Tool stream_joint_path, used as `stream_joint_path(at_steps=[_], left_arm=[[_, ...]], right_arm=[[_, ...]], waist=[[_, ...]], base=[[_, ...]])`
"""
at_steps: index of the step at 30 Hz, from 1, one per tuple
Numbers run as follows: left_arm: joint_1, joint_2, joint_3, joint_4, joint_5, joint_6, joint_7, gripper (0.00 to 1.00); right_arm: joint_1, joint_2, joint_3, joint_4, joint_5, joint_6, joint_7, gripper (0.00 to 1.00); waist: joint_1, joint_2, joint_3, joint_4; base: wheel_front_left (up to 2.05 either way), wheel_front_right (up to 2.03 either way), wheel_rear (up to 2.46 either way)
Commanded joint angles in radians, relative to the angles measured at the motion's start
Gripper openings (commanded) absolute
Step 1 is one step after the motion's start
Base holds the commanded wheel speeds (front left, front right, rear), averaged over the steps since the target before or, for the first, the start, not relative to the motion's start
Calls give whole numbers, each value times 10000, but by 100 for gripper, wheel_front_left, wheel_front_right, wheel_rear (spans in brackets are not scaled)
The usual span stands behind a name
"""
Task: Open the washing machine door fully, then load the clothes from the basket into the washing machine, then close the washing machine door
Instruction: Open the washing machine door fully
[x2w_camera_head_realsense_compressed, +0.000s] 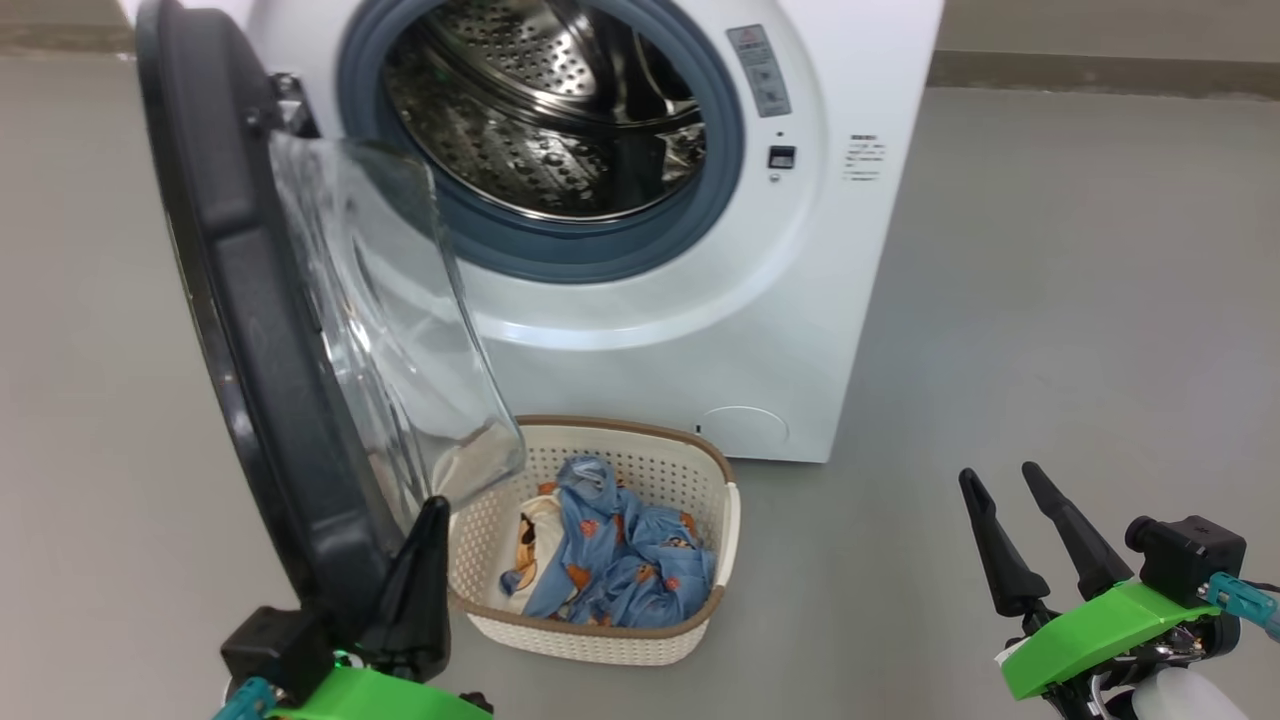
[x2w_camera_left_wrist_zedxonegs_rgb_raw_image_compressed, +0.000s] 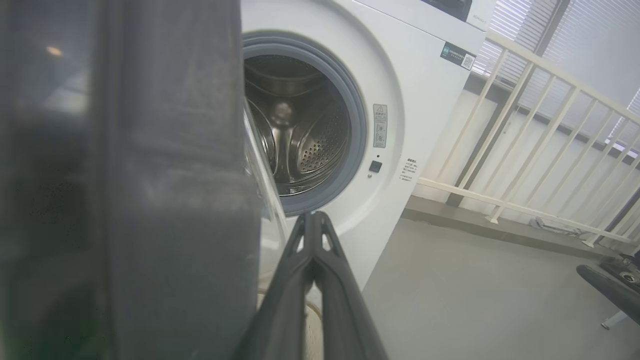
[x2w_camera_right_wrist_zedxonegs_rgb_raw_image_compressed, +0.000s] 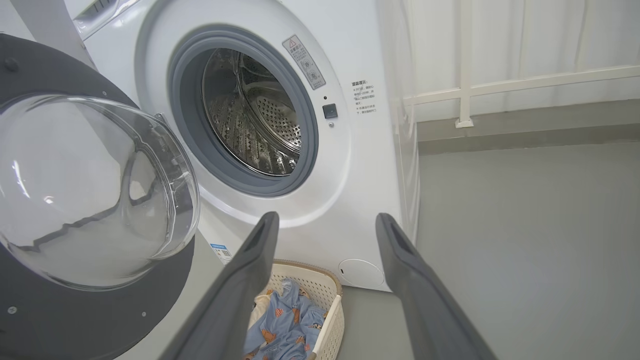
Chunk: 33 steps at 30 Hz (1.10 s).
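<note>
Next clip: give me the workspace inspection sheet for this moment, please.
Surface: grey floor, smooth.
Job's things: washing machine door open, swung left; drum of the washing machine shows no clothes; clothes heaped in the basket before it.
Clutter: dark unidentified object, far right.
Grippers: left gripper shut beside the door's lower rim; right gripper open, empty.
Cables: teal lead at right wrist.
Surroundings: cream railing behind.

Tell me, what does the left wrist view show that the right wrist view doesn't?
Left wrist view's own: the left claw, shut, and a dark QR sticker near the machine's top. Right wrist view's own: the right claw, open, and beyond it the basket holding blue printed clothes. Shared: the washing machine, its open door, steel drum, grey gasket and the grey floor.
</note>
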<state>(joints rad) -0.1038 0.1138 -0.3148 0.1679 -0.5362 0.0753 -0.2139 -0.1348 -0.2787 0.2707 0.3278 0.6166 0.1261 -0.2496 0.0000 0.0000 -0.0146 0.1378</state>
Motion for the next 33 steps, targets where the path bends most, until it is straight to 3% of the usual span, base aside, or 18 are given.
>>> stream_joint_path(at_steps=[1,8,22,33], left_arm=[[-221,347,628,-293,-189,202,30,0],[-177,521,803,-374,-264,347,133,0],[-283,1395,1522,-776,-471,837,932,0],[-1345,2007,2012,390,-1039,730,1879,0]], right_arm=[[-100,-82,100,-224,-27,46,-122,100],[-74,0,85,-236,-36,46,-122,100],[-25,110,14,-251,-21,46,-122,100],[-187,161,27,-238,-31,46,-122,100]], waist=[[0,0,-37,284],[0,0,-82,740],[0,0,-35,1599],[0,0,73,2248]], base=[[0,0,0],[0,0,0],[0,0,0],[0,0,0]])
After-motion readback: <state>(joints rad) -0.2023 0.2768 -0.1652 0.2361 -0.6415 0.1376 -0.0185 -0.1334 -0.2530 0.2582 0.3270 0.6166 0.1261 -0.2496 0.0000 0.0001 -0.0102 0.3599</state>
